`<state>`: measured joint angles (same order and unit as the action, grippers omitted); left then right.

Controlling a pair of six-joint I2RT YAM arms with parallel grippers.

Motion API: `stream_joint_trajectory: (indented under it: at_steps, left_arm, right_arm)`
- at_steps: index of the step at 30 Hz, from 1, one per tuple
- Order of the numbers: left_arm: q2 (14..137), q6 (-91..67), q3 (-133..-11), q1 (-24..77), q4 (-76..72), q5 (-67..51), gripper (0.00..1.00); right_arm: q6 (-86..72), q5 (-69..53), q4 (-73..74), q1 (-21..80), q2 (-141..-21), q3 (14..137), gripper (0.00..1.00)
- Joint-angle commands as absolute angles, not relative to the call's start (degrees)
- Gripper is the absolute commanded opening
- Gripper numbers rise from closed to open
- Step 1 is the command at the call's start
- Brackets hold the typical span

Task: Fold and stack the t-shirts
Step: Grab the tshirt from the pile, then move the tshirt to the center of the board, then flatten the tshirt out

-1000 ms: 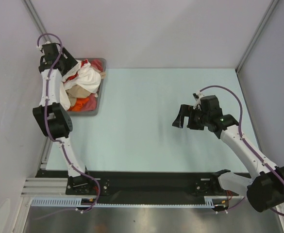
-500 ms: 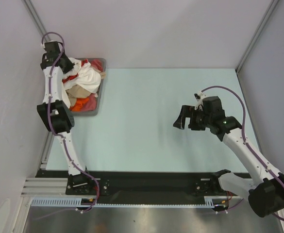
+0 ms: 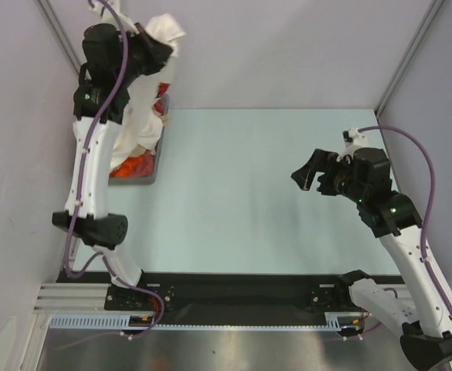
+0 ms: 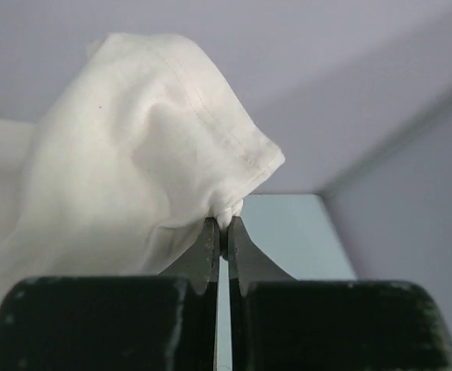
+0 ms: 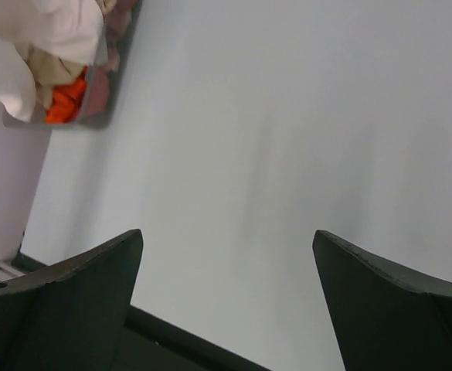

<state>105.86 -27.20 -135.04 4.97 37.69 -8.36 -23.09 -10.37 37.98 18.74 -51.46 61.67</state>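
My left gripper (image 3: 162,52) is raised high above the grey tray (image 3: 153,171), shut on a pinch of the white t-shirt (image 3: 139,104). In the left wrist view the jaws (image 4: 224,224) are closed on a hemmed fold of that white t-shirt (image 4: 133,154), which bunches above them. The cloth hangs from the gripper down toward the tray. Orange t-shirt (image 3: 130,165) cloth lies in the tray below, and the pile is partly hidden by the arm. My right gripper (image 3: 312,179) hovers open over the right of the table, holding nothing (image 5: 227,239).
The tray with the t-shirt pile (image 5: 67,100) sits at the table's far left by the wall. The pale blue tabletop (image 3: 233,185) spreads between the arms. Walls and frame posts close in left, back and right.
My left gripper shut on the white t-shirt in the tray and lifted it high. The right arm shifted slightly right and stayed open.
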Motion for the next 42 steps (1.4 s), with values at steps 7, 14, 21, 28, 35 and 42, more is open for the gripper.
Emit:
stream_joint_trajectory:
  at_steps: [7,14,21,28,35,42]
  left_arm:
    - [92.90,-26.11,-111.13,26.89,30.50,-17.56,0.68]
    - [85.36,-25.05,-88.44,29.79,29.54,-13.19,1.00]
    - [72.70,-26.63,-67.45,29.71,27.51,-2.74,1.00]
    - [69.52,-25.93,-59.94,22.52,25.85,0.53,1.00]
    - [87.24,-23.03,-71.08,14.41,22.85,-2.81,0.99]
    - [111.85,-26.89,-93.64,14.41,28.03,-0.18,0.99]
  right_arm:
    - [-28.47,3.33,47.81,16.00,-45.62,71.90,1.00]
    - [-30.50,5.99,52.29,15.47,-40.08,69.70,1.00]
    - [-34.27,-1.93,53.44,15.64,-42.44,61.27,0.98]
    - [-37.88,-5.10,46.76,17.31,-48.68,53.00,0.98]
    - [-37.62,-3.69,43.33,19.25,-53.26,51.68,0.98]
    - [-35.69,-4.13,40.78,19.25,-55.54,49.84,1.00]
